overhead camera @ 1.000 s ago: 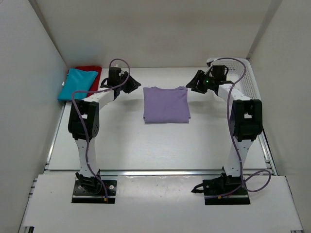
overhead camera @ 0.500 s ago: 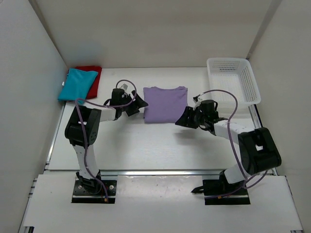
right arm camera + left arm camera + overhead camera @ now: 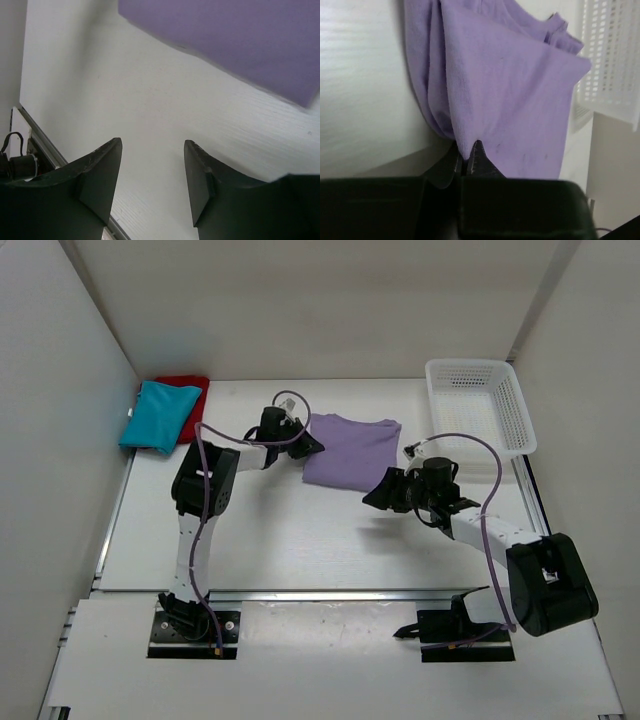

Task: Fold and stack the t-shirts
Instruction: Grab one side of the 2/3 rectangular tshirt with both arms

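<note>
The folded lavender t-shirt [image 3: 352, 451] lies at the middle of the table, slightly skewed. My left gripper [image 3: 306, 448] is shut on its left edge; in the left wrist view the cloth [image 3: 505, 90] is pinched between the fingertips [image 3: 477, 150] and bunches up there. My right gripper [image 3: 377, 494] hovers open just off the shirt's near right corner, and its wrist view shows bare table between the fingers [image 3: 102, 170] with the purple edge [image 3: 235, 40] beyond. The teal t-shirt [image 3: 156, 415] lies on the red t-shirt [image 3: 188, 390] at the far left.
A white mesh basket [image 3: 478, 405] stands at the far right corner of the table. White walls enclose the table on the left, back and right. The metal rail [image 3: 330, 595] runs along the near edge.
My left gripper has moved right to the lavender shirt's left edge and shut on it, pushing the shirt rightward and askew. The right gripper moved nearer to the shirt's near right corner and widened a little.
</note>
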